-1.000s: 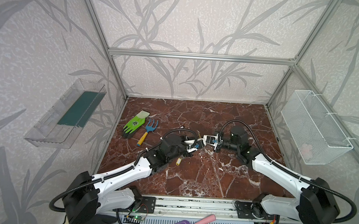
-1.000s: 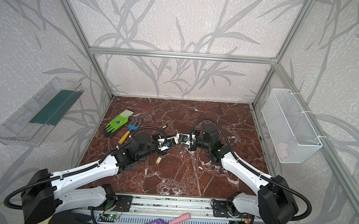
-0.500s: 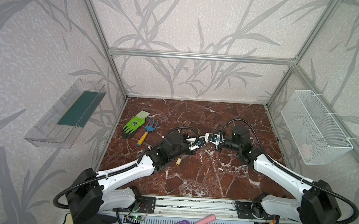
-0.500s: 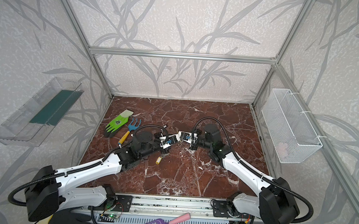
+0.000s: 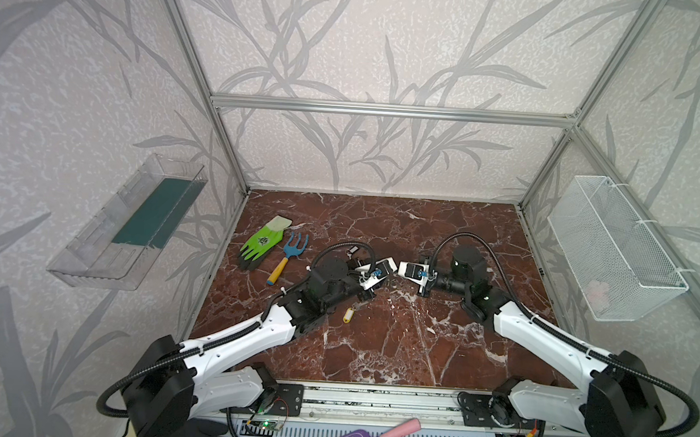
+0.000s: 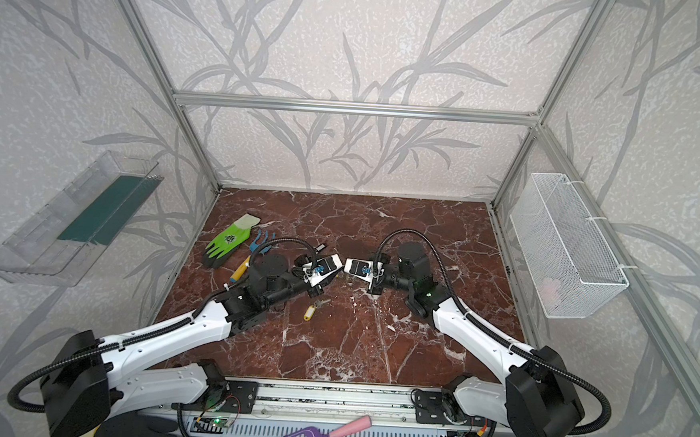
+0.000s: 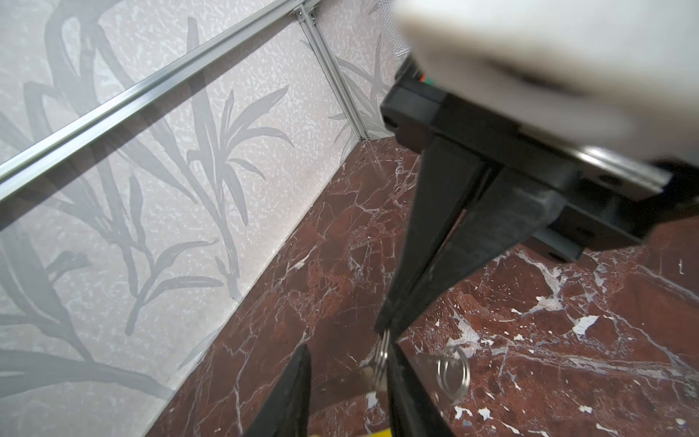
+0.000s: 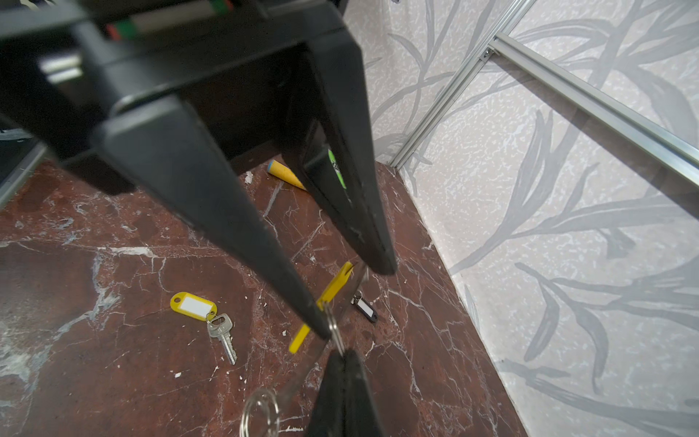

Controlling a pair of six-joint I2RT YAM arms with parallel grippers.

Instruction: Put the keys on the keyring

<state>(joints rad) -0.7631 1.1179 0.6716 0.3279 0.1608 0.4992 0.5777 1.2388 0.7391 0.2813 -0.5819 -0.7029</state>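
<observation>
Metal keyring (image 8: 334, 327) is pinched in the closed tips of the right gripper (image 8: 342, 363) at mid-table. Both arms are stretched low and near level, left from the near left, right from the near right, meeting tip to tip. Left gripper (image 7: 350, 355) is open, fingers apart either side of the ring. Yellow-tag key (image 8: 223, 336) lies flat on the table (image 5: 415, 348), near side of the left gripper; black-fob key (image 8: 365, 308) lies on its far side.

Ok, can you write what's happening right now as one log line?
right gripper: shut on keyring | left gripper: open, at keyring | yellow-tag key: lying on marble table | black-fob key: lying on marble table
</observation>
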